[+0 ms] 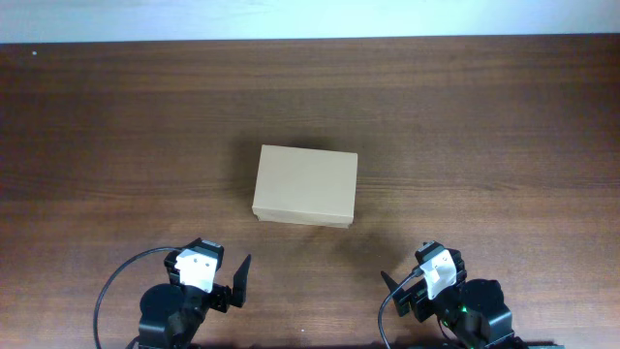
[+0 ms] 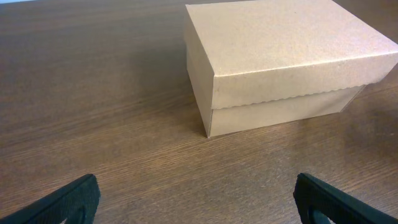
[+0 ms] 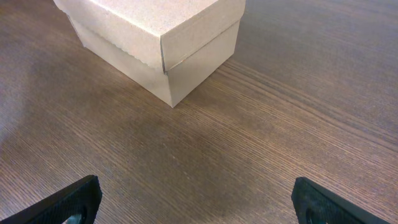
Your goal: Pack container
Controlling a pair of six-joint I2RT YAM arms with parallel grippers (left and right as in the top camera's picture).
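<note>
The container (image 1: 305, 185) is a plain tan cardboard box lying in the middle of the table with its lid down. It fills the upper right of the left wrist view (image 2: 286, 56) and the upper left of the right wrist view (image 3: 155, 31), where the lid's wavy lower edge shows. My left gripper (image 1: 215, 269) waits near the front edge, short of the box's left corner. It is open (image 2: 196, 199) over bare wood. Short of the box's right corner, my right gripper (image 1: 423, 273) is also open (image 3: 196, 199) and holds nothing.
The dark wooden table (image 1: 484, 116) stretches on all sides of the box, with a pale wall strip along its far edge. A black cable (image 1: 116, 281) loops beside the left arm's base.
</note>
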